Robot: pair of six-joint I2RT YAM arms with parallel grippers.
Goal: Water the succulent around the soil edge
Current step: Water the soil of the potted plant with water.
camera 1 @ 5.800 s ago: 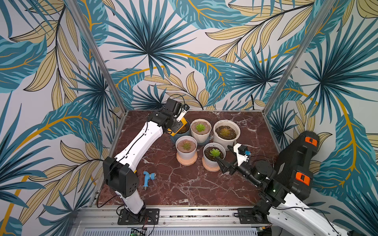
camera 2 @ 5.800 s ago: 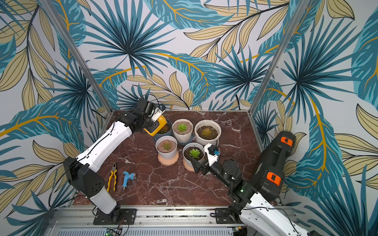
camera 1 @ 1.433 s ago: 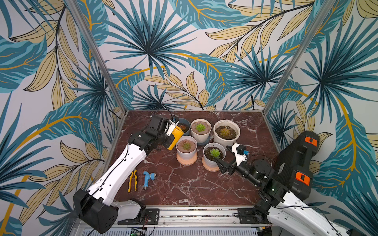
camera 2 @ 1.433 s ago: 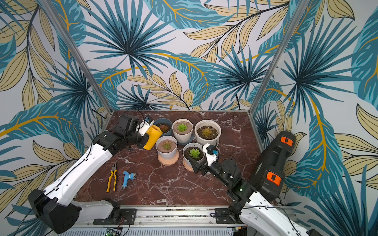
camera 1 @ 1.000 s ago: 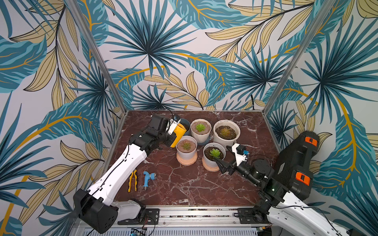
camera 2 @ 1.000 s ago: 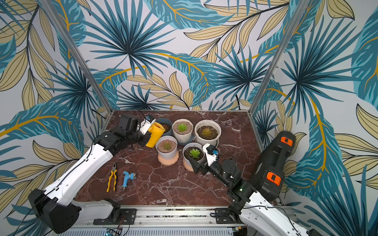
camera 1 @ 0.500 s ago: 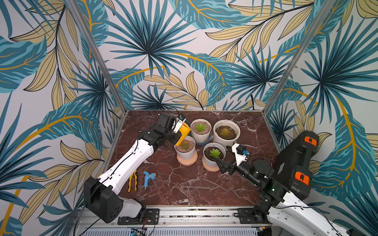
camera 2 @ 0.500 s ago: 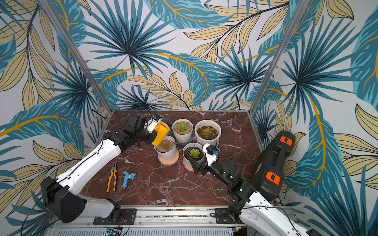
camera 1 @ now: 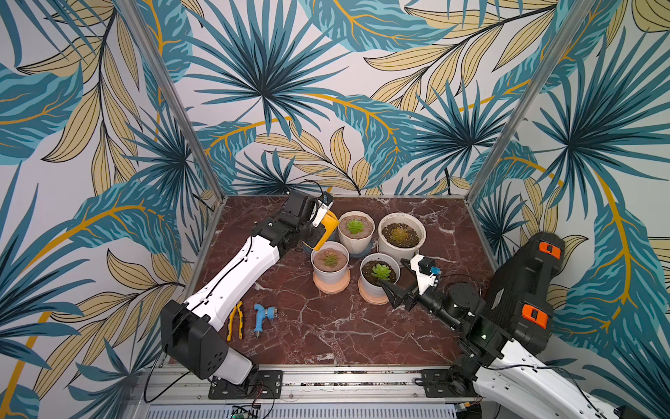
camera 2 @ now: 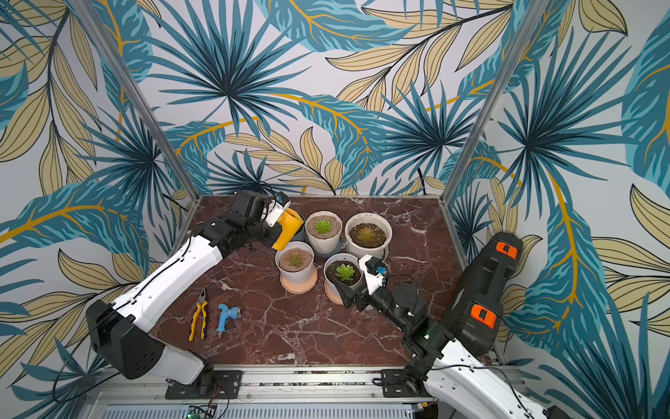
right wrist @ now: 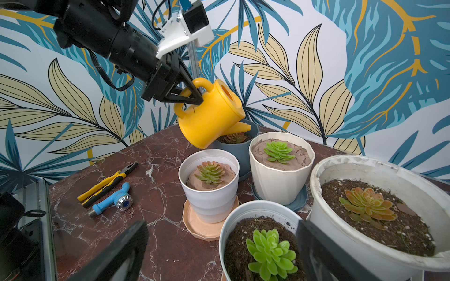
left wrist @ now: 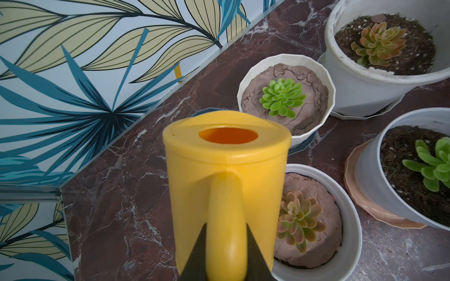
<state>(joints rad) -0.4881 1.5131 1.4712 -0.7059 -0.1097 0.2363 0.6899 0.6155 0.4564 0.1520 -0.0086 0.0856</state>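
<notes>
My left gripper (right wrist: 198, 97) is shut on the handle of a yellow watering can (right wrist: 209, 114), held in the air and tipped forward at the back left of the pots. Its spout (right wrist: 239, 127) hangs over a dark grey pot (right wrist: 246, 150) with a reddish succulent (right wrist: 235, 138). In both top views the can (camera 1: 326, 226) (camera 2: 289, 225) covers most of that pot. In the left wrist view the black fingers (left wrist: 197, 253) flank the handle. My right gripper (camera 1: 393, 274) stands open at the front right pot with a bright green succulent (right wrist: 270, 255), touching nothing.
A white pot on a peach saucer (camera 1: 330, 259) stands just below the can. A ribbed white pot (camera 1: 355, 226) and a large white pot (camera 1: 400, 232) stand behind. Yellow pliers (camera 1: 234, 321) and a blue hose nozzle (camera 1: 261, 317) lie front left. Patterned walls close three sides.
Over the last second my left arm has carried the can to the right, over the pots, and tipped it further. The right arm has not moved.
</notes>
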